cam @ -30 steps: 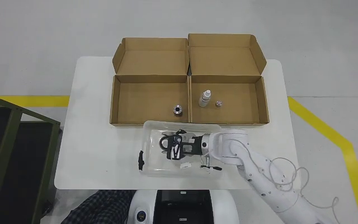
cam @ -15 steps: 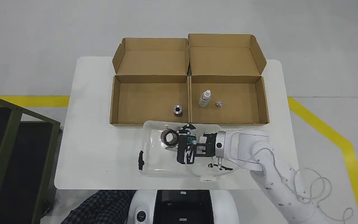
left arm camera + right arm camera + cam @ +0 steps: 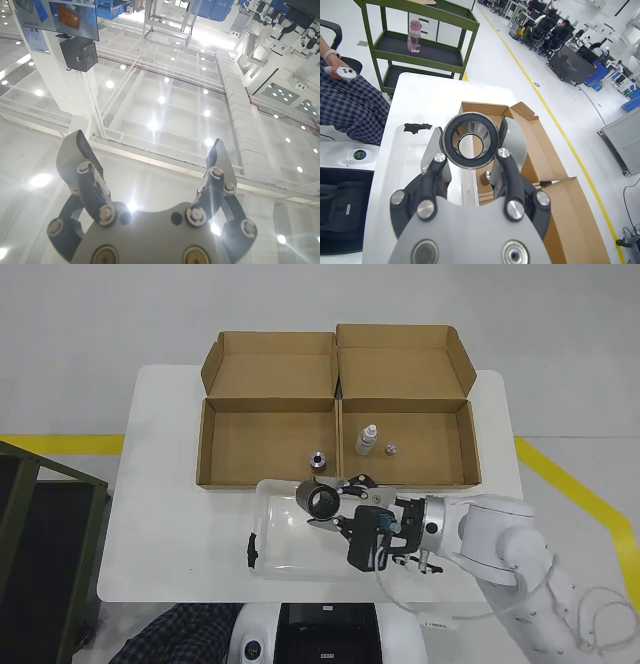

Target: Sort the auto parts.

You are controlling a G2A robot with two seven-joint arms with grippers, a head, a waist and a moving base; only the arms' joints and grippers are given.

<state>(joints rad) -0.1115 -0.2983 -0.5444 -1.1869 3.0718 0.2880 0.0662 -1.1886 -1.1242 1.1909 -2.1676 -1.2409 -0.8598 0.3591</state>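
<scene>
The step in hand appears to be delivering the metal ring (image 3: 471, 140) to one of the two cardboard boxes. Judging by the small metal cylinder (image 3: 317, 460) lying in the left box (image 3: 250, 449), that box is looking like the better match, since the right box (image 3: 430, 459) is holding a white bottle (image 3: 367, 440) and a tiny metal piece (image 3: 392, 448). To do it well, the ring should be cleared over the box's front wall and lowered close to the floor before release, as a round part may be rolling off otherwise. The right gripper (image 3: 323, 503) is sitting just below the middle of the top view, over the upper edge of the clear tray (image 3: 270, 564), just below the left box. Its fingers (image 3: 513, 140) are clamping the ring from both sides, part-way closed around its rim. The left gripper (image 3: 147, 140) is pointing up at the ceiling with its jaws spread wide, holding nothing.
</scene>
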